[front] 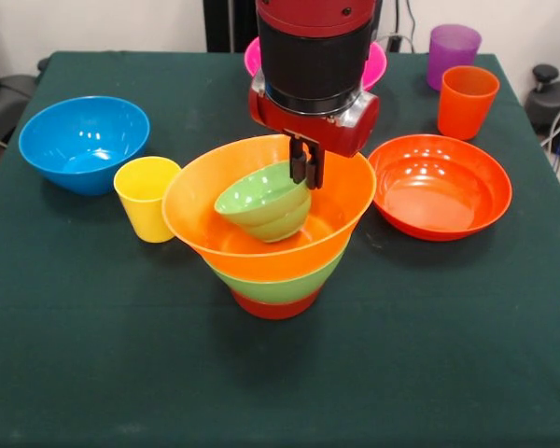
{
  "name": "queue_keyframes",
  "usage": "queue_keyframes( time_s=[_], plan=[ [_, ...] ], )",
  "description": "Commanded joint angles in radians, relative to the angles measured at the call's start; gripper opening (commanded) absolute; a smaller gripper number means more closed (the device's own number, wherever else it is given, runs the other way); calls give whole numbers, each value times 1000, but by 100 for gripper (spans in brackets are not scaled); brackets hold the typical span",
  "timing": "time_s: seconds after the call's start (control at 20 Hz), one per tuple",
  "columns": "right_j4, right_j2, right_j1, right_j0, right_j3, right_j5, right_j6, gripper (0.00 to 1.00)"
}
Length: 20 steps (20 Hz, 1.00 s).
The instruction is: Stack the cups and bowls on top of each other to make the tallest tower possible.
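Gripper (307,166): seen in the front view at the end of the red and black arm (314,56), which is lowered from above over the middle of the table (93,373). Its dark fingers are drawn close together on the far rim of the small ribbed green bowl (264,203), which appears to be pinched between them.

Small ribbed green bowl: tilted, its mouth turned toward the picture's left, lodged inside the large yellow-orange bowl (205,210).

Tower (273,280): a nested stack at the table's centre. A small red-orange bowl (274,305) is set at the base, a medium green bowl (278,285) is seated in it, and the large yellow-orange bowl is seated in that.

Yellow cup (147,197): upright, just beside the tower on the picture's left; contact cannot be judged.

Blue bowl (82,142): upright, further to the picture's left, just beside the yellow cup.

Shallow orange bowl (440,185): upright, near the tower on the picture's right.

Orange cup (466,101): upright, behind the shallow orange bowl.

Purple cup (451,51): upright, just behind the orange cup at the far edge.

Large pink bowl (377,63): at the far side, largely hidden behind the arm.
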Motion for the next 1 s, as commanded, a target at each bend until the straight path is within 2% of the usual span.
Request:
queue_keyframes(
  time_s=[0.05, 0.6, 0.7, 1.0],
  plan=[
    [-30, 63, 13, 3, 62, -88, 50, 0],
    [-25, 71, 19, -2, 83, -105, 38, 0],
    [-26, 72, 49, -7, 24, -71, 31, 0],
    [-25, 76, 86, -16, -50, -19, 18, 0]
  ],
)
